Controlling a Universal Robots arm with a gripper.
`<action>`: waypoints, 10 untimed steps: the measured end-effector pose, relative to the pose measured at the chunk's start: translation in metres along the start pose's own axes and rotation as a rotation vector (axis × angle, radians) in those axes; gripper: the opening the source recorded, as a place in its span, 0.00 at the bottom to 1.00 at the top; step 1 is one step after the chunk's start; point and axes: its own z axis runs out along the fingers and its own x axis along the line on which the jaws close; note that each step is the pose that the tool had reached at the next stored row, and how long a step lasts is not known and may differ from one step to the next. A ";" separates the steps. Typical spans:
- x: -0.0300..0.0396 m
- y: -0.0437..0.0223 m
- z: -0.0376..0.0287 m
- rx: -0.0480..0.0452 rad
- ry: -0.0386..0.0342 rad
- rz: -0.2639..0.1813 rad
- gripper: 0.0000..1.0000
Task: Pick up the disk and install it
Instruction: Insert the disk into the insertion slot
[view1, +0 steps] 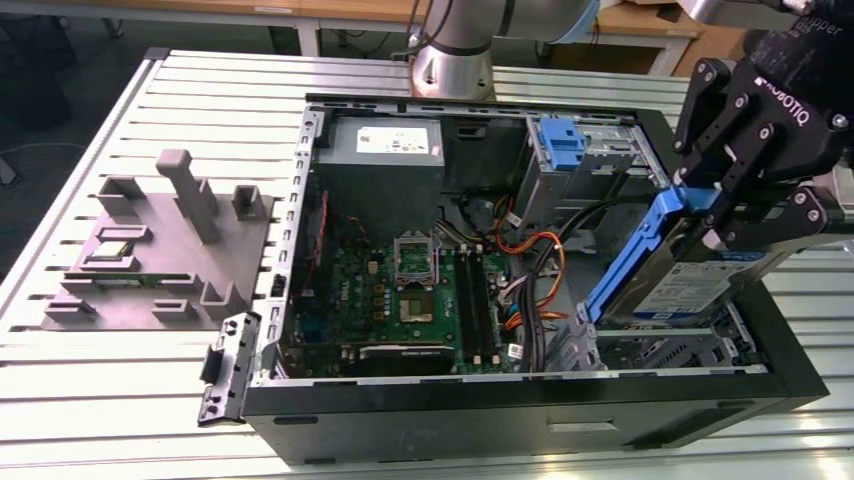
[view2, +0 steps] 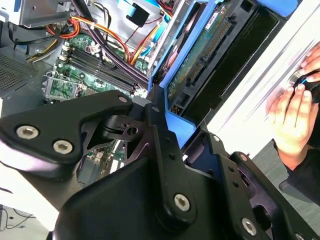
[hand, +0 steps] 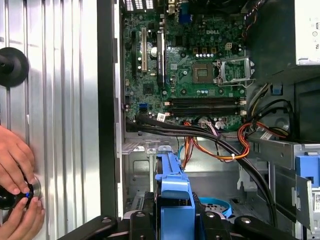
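Case wall (view1: 534, 415) nearest me. From the exterior view's left: grey fixture (view1: 147, 250), motherboard (view1: 400, 290), orange cables (view1: 550, 250), then gripper (view1: 707, 215) pinching the disk (view1: 694, 285), tilted above the bay (view1: 667, 350) on that view's right. Risk, my judgement: disk corner snags those cables when lowered.

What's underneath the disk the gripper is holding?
The disk, tilted in the gripper, hangs over a grey metal drive bay in the computer case. The disk covers much of the bay.
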 end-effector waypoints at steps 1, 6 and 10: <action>0.0000 0.0000 0.0004 0.0000 0.0002 0.000 0.36; 0.0002 0.0000 0.0034 0.0000 0.0001 0.000 0.36; 0.0004 -0.0001 0.0059 0.0000 0.0000 0.000 0.36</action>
